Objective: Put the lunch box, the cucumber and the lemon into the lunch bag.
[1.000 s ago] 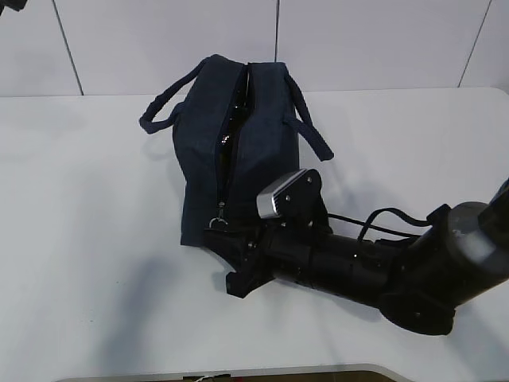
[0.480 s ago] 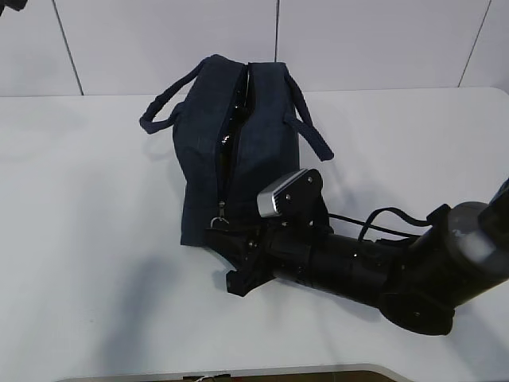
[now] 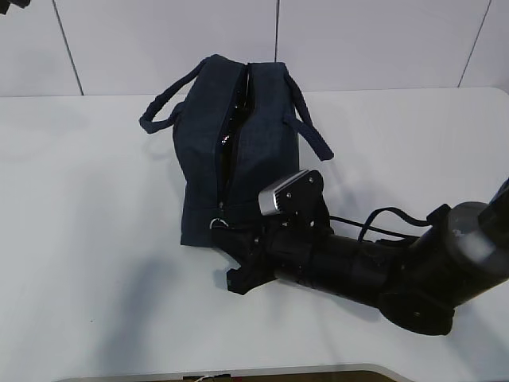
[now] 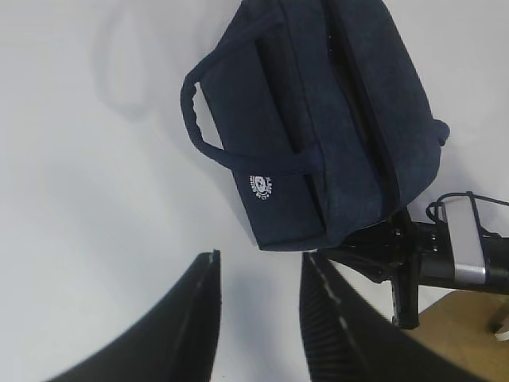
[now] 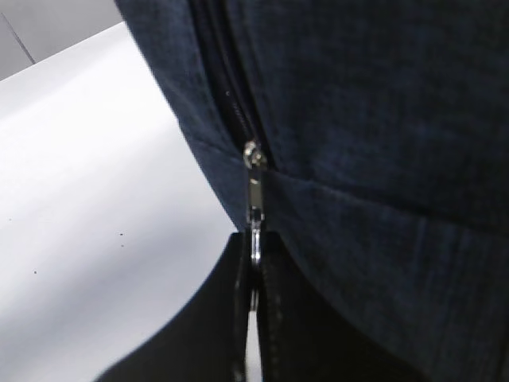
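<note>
White table (image 3: 87,239). The left gripper (image 4: 258,318) hangs above it, jaws apart and empty. A navy bag (image 3: 231,151) stands mid-table, its top zipper partly open. At the bag's near end, the right gripper (image 5: 253,306) is pinched together on the zipper pull (image 5: 255,211).

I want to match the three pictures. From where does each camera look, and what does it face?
Exterior: slanted down over the table at the lunch bag; right arm shows.
Left wrist: above the bag's logo side; left gripper open below.
Right wrist: close behind the right gripper, shut on the zipper pull.
Shared: all show the bag.
</note>
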Controlling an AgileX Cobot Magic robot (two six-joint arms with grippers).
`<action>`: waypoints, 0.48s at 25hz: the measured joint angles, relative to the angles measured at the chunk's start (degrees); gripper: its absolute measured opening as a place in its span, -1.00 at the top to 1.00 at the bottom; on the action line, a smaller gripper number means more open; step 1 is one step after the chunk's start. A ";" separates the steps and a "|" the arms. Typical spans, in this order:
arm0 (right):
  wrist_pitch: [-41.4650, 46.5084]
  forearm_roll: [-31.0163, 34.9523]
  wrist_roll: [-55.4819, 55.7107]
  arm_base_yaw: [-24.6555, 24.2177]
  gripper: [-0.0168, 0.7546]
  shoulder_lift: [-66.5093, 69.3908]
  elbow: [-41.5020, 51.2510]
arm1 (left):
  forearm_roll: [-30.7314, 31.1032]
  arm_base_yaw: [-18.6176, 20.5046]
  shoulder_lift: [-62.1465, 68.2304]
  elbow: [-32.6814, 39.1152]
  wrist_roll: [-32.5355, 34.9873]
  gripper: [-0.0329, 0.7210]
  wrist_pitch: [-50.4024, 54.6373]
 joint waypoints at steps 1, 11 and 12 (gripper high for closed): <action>0.00 0.00 0.10 0.00 0.94 0.00 0.00 | 0.00 0.00 0.00 0.00 0.00 0.27 0.00; 0.97 -2.47 6.54 0.00 0.94 0.00 -0.06 | -0.26 0.00 -0.10 0.14 0.00 0.27 0.00; 1.30 -2.91 7.66 0.00 0.94 0.00 -0.06 | -0.26 0.00 -0.23 0.56 0.00 0.27 0.00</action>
